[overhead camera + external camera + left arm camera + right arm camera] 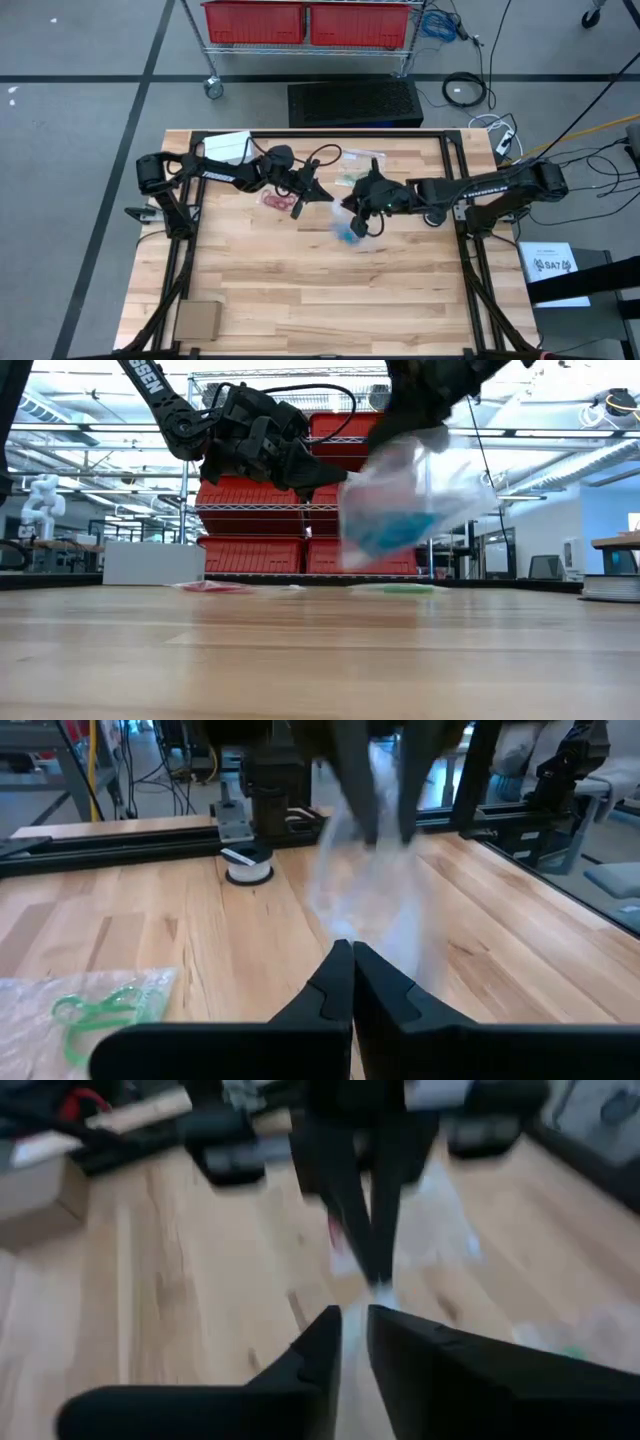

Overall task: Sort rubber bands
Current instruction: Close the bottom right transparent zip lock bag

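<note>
Overhead, left gripper [322,196] fingers pressed together, empty, above bench [300,290] — right gripper [352,205] fingers slightly apart, clear bag [410,500] of blue rubber bands [390,532] dangling beneath, grip uncertain — green bands [95,1013] bagged on bench.

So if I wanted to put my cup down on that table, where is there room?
The near half of the table is bare wood, apart from a cardboard piece at its near left corner. The far half is crowded: both pincers, left and right, meet at a clear bag of blue bands, with a red-band bag and green-band bag close by.
</note>
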